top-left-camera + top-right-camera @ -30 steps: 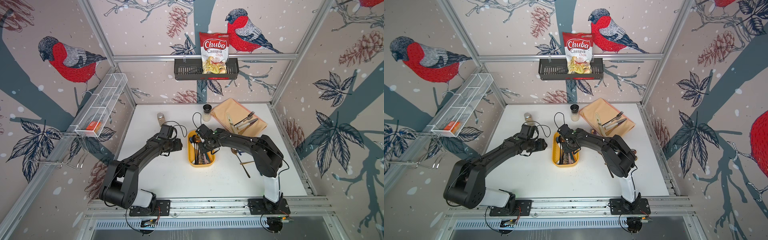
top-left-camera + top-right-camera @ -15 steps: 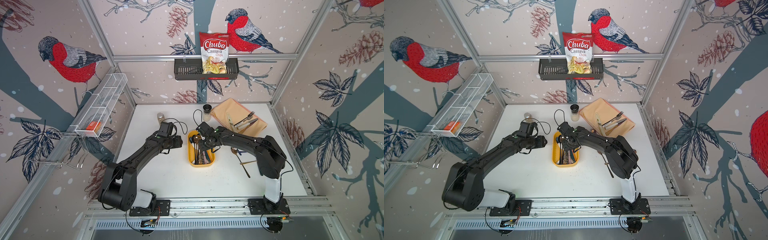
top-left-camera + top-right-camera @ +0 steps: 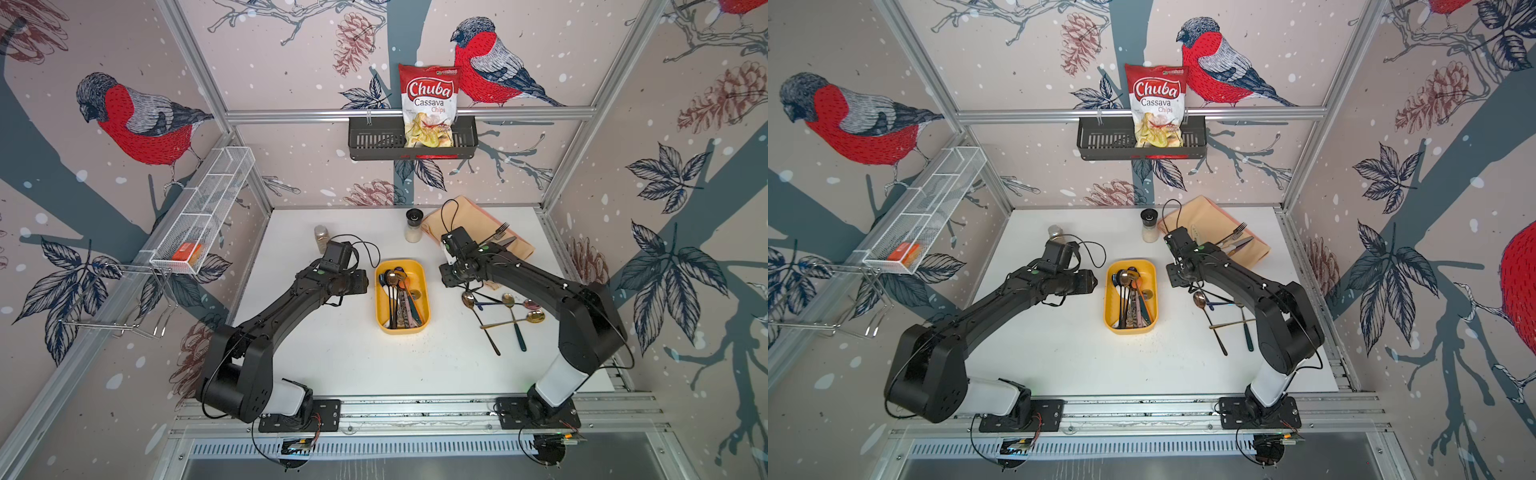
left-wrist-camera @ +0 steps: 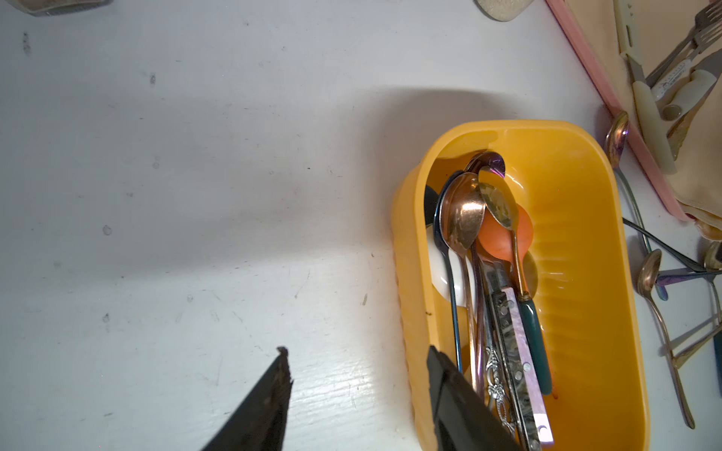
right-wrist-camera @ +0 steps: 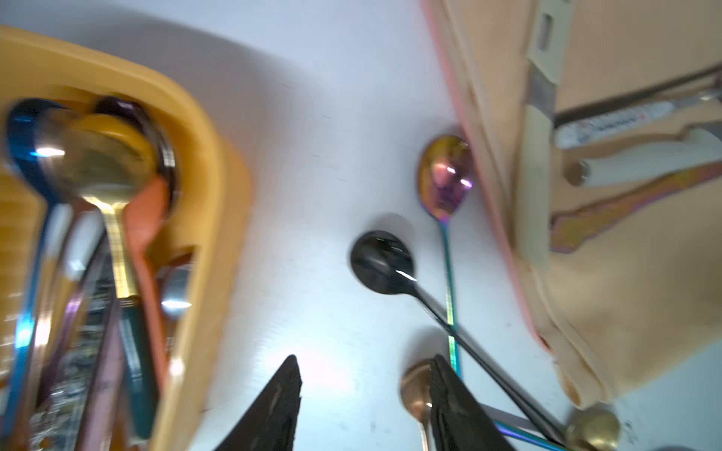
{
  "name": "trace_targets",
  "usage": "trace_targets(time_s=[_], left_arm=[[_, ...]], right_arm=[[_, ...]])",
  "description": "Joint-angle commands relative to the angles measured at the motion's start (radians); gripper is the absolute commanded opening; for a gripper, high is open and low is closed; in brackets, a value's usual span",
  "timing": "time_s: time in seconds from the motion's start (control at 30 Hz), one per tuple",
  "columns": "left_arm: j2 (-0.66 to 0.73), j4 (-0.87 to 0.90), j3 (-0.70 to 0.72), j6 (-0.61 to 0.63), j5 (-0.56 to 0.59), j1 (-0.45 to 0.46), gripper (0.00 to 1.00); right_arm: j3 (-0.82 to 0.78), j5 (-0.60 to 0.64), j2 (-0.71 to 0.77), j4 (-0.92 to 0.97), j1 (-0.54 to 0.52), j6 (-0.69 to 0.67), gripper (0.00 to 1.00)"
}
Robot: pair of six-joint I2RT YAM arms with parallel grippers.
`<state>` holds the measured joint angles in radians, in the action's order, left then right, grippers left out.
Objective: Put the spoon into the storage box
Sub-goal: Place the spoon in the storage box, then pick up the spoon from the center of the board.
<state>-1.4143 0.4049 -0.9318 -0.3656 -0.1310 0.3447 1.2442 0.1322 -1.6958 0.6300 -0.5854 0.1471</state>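
fetch step, we judge: our right end effector (image 5: 365, 363) hangs wide and empty between the box (image 3: 401, 331) and loose spoons (image 3: 508, 300) on the worktop (image 3: 332, 365). left end effector (image 4: 357, 351) is wide beside the box. next, close on the black spoon (image 5: 381, 265) by its handle.

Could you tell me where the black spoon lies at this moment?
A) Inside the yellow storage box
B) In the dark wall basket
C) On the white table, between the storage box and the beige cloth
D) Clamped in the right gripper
C: in the right wrist view, the black spoon lies on the white table between the storage box and the beige cloth, and the right gripper is open and empty.
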Motion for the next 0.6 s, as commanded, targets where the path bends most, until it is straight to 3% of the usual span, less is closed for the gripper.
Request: trace_targets(time_s=[0.0,0.23,0.57], left_arm=[[-0.002,0.009,-0.009,0.009,0.007,0.005,0.58],[0.003,0.02,-0.01,0.007,0.018,0.005,0.58],[0.002,0.029,-0.01,0.005,0.028,0.006,0.58]], right_arm=[[-0.045,0.002,0.007,-0.005,0.059,-0.082,0.54],[-0.034,-0.045,-0.033,-0.051,0.172,-0.11,0.52],[0.024,-0.089,-0.149,-0.09,0.185,-0.14,0.45]])
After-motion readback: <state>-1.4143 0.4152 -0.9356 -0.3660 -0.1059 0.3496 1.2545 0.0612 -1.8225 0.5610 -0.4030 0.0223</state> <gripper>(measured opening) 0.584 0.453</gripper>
